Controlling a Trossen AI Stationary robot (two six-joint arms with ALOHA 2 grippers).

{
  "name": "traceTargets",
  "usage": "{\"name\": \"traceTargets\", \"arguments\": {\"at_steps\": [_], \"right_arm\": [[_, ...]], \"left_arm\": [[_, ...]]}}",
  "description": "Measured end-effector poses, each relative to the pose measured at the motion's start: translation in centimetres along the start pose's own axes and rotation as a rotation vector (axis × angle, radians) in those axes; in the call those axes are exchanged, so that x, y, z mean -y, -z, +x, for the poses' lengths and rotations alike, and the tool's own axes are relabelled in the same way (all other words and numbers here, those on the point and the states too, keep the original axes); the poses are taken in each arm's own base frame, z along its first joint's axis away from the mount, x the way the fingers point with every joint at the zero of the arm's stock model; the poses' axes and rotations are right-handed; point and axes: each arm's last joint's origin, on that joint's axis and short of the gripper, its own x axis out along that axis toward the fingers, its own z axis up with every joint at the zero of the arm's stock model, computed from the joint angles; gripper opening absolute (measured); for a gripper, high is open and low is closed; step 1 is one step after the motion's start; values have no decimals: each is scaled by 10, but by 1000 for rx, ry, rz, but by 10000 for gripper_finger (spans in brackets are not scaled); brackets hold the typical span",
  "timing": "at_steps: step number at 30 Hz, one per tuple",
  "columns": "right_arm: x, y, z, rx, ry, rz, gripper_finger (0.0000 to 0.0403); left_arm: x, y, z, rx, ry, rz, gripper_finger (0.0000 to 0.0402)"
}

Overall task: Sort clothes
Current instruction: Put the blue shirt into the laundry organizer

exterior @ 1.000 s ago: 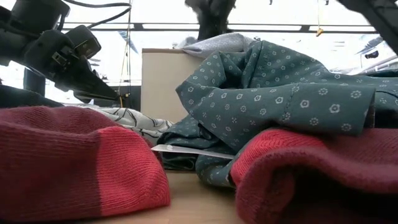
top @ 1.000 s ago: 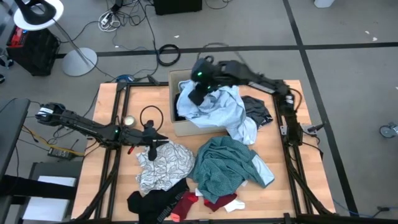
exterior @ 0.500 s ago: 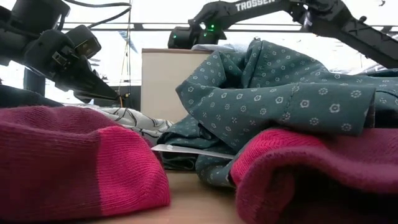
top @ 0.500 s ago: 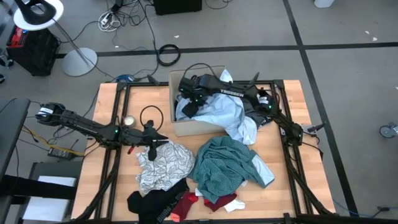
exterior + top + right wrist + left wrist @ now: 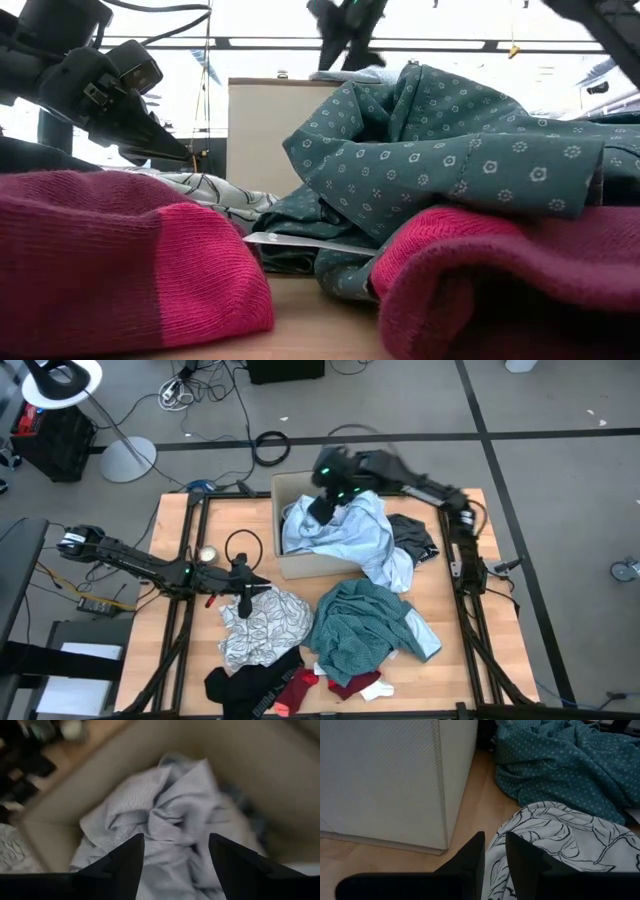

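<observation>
Two spread fingers, right gripper [image 5: 172, 865] empty

High cam looks straight down on the whole table [image 5: 170, 520] from well above; low cam sits at tabletop level, pressed close to red socks [image 5: 130, 265], facing across to the cardboard box [image 5: 262, 135]. L wrist cam looks low along the tabletop at that box's side [image 5: 385, 780]; R wrist cam looks down into it, close over the pale blue shirt [image 5: 165, 815], which high cam shares.
</observation>
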Motion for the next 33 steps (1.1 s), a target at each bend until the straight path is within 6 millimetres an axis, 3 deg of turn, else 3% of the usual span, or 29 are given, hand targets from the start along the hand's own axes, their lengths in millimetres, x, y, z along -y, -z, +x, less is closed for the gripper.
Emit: {"name": "traceTargets", "arguments": {"at_steps": [3,9,17,25,33], "right_arm": [[4,6,-43,70,41,34,221],[12,36,-105,67,149,107,220],[3,76,-145,72,180,106,219],[0,144,-144,46,292,141,219],[-2,221,-104,54,287,113,219]], "left_arm": [[0,0,0,0,0,0,83],[0,0,0,0,0,0,83],[0,0,0,3,0,-1,83],[1,-2,0,15,7,0,83],[1,-3,0,30,11,-1,83]]}}
